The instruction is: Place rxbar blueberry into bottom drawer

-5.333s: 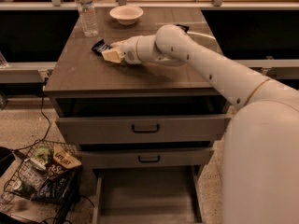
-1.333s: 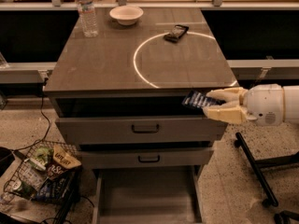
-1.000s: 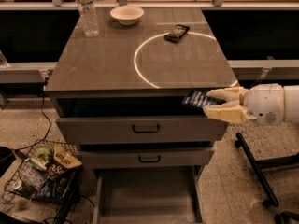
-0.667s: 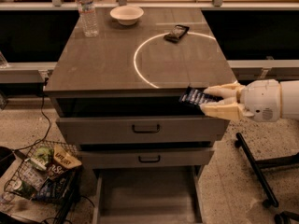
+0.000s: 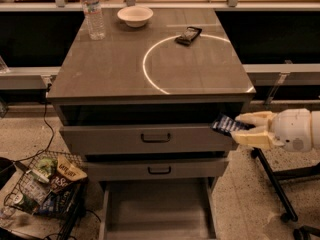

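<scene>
So in the one camera view we've got the gripper (image 5: 239,128) reaching in from the right. It sits just off the cabinet's front right corner, level with the top drawer (image 5: 125,140). Its two pale fingers (image 5: 252,118) are pinched onto the rxbar blueberry (image 5: 226,124), so the bar is up in the air in that grasp. The bar's free end pokes left past the fingertips and overlaps the top drawer's right end. We can't tell if the wrapper actually touches the drawer front there.

The bottom drawer (image 5: 157,211) is below and to the left of the gripper. It's pulled out toward us, and a bare flat floor shows between its side walls. The middle drawer (image 5: 200,168) sits between the gripper's height and that tray. Both upper drawers are out a little, so their front edges hang over the rear of the tray, while its front part is open from above.

Up and left of the gripper is the cabinet top (image 5: 100,69). It carries a dark bar wrapper (image 5: 188,35), and further left a white bowl (image 5: 135,15) and a water bottle (image 5: 93,11). Far left and lower, on the floor, a wire basket (image 5: 25,166) of snack packs sits just beside the bottom drawer's left side. Under the gripper's arm a dark wheeled stand leg (image 5: 272,184) crosses the floor near the drawer's right side.
</scene>
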Controlling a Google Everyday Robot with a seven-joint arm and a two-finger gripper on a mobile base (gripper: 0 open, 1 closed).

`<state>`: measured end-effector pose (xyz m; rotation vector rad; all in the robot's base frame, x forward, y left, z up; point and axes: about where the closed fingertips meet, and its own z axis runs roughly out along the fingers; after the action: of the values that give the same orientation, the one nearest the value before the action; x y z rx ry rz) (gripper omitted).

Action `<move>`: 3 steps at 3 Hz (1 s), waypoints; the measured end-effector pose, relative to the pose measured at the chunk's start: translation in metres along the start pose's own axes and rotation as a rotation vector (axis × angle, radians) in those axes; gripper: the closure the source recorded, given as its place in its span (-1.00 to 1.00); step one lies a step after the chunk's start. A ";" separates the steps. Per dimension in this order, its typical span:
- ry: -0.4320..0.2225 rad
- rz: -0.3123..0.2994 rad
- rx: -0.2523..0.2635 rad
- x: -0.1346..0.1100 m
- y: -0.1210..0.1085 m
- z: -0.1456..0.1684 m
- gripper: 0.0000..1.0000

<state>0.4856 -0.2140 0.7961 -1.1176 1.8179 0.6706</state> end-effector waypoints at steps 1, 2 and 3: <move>0.088 0.065 0.030 0.078 0.000 -0.006 1.00; 0.149 0.111 0.010 0.144 0.004 0.006 1.00; 0.189 0.153 -0.036 0.208 0.012 0.025 1.00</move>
<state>0.4404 -0.2768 0.6008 -1.1047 2.0759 0.7086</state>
